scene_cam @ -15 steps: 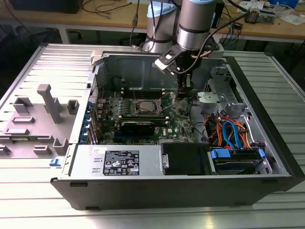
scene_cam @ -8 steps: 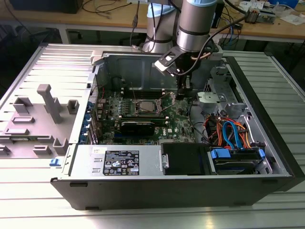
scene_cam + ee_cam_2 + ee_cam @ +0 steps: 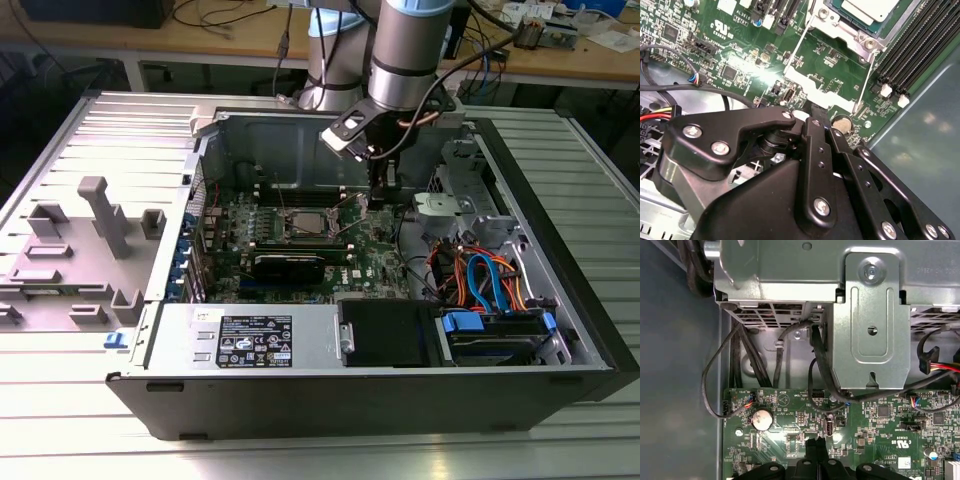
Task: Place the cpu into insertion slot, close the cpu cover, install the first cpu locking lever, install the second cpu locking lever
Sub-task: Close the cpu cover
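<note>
The cpu (image 3: 871, 7) lies flat in the insertion slot (image 3: 303, 226) on the green motherboard, its silver-grey top showing. The silvery cpu cover (image 3: 839, 26) frames it; I cannot tell whether it is fully down. Two thin metal locking levers (image 3: 796, 50) (image 3: 865, 80) run out from the socket over the board toward my fingertips. My gripper (image 3: 380, 200) hangs inside the case, to the exterior view's right of the socket, just above the board. Its black fingers are shut with nothing between them, in both wrist views (image 3: 815, 112) (image 3: 816, 444).
A round coin battery (image 3: 761, 419) sits close to the fingertips. A grey metal drive bracket (image 3: 870, 330) and black cables (image 3: 817, 355) rise beyond them. Black memory slots (image 3: 920, 50) flank the socket. The power supply (image 3: 250, 338) and orange and blue cables (image 3: 480, 275) fill the case's front.
</note>
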You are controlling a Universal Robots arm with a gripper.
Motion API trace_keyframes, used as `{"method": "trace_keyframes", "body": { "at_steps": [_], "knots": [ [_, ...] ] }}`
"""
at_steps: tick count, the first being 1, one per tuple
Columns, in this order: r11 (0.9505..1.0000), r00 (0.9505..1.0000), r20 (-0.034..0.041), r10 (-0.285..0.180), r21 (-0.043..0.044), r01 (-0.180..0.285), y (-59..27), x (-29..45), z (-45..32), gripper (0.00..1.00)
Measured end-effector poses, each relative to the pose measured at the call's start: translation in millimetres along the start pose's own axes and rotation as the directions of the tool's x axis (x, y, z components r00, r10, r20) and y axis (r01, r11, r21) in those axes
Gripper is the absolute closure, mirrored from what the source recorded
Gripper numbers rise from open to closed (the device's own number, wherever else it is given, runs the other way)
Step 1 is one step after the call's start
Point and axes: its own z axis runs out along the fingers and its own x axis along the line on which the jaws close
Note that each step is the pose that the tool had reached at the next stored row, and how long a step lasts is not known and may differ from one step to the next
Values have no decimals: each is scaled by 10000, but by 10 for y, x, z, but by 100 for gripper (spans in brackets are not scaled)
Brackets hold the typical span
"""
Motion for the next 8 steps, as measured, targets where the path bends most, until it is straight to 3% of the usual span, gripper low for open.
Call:
{"method": "trace_keyframes", "body": {
  "at_steps": [8],
  "knots": [
    [10000,10000,0,1,1,-1,-55,0,-1,89]
  ]
}}
